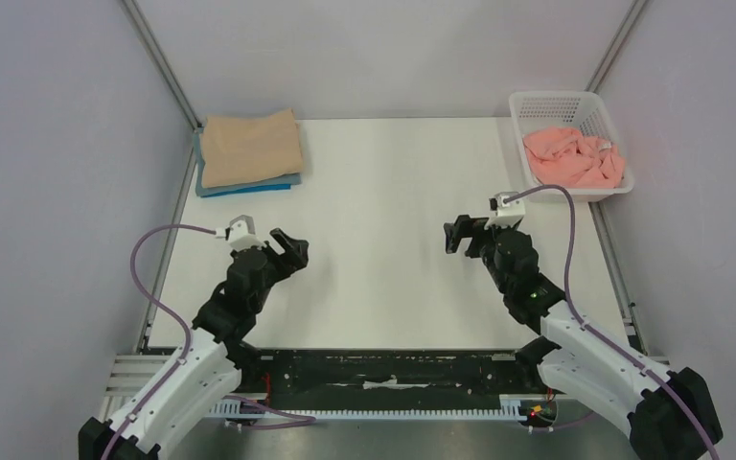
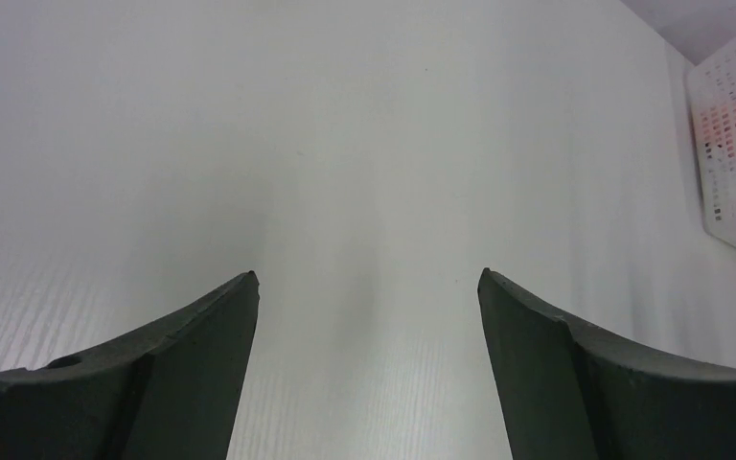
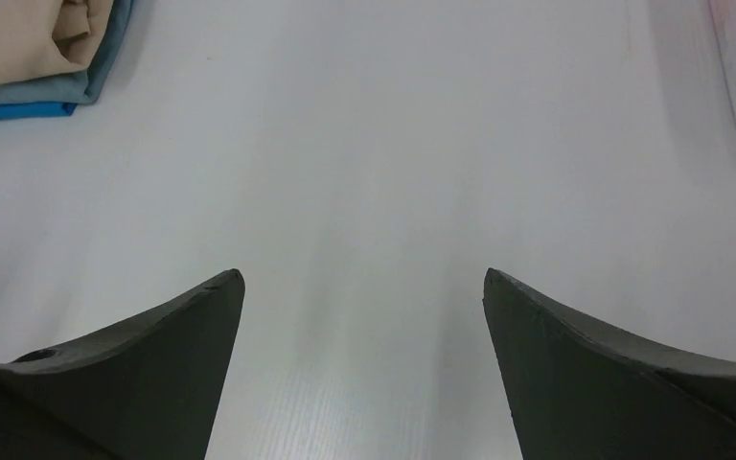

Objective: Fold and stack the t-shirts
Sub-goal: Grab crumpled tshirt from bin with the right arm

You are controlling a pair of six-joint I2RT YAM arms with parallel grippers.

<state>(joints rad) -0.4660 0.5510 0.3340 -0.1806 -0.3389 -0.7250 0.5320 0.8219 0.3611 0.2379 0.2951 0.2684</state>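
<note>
White table [image 1: 383, 192]: left gripper [image 1: 292, 247], right gripper [image 1: 456, 235] both spread apart (pink t-shirt [image 1: 575, 158] crumpled in basket [image 1: 556, 97]).

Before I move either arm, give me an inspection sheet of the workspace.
Surface: white table, bare in the middle.
Job's things: tan t-shirt folded on top of a blue t-shirt, far left corner; salmon-pink t-shirt crumpled in the white basket, far right corner.
Clutter: nothing seen.
Grippers: left arm and right arm, jaws spread wide, empty, above bare table.
Cables: purple cable loops off the left arm, another off the right; neither touches cloth.
Surroundings: pale walls, metal frame posts.
</note>
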